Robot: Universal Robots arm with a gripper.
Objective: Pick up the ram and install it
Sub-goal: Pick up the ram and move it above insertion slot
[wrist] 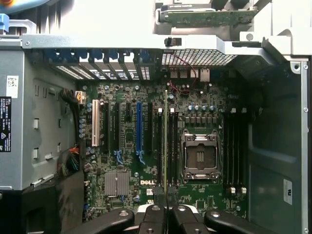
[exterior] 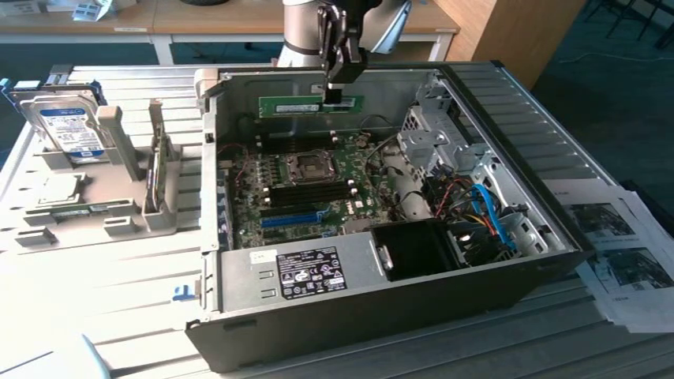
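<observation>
The ram [exterior: 305,105] is a long green stick, held level above the back part of the open computer case [exterior: 348,332]. My gripper [exterior: 338,99] comes down from above and is shut on the stick's top edge, near its end on the exterior view's right. In the wrist view the ram [wrist: 165,141] is edge-on, a thin line running out from between my fingertips [wrist: 157,201] over the motherboard [wrist: 122,156]. It hangs above the dark memory slots [wrist: 173,146] beside the processor socket [wrist: 200,157], apart from the board.
A grey holder rack [exterior: 106,209] with a blue-labelled hard drive [exterior: 69,126] stands at the exterior view's left. Inside the case are a bright-blue slot [exterior: 290,219], a black fan shroud [exterior: 421,249] and cables [exterior: 490,213]. Printed papers [exterior: 621,253] lie at the right.
</observation>
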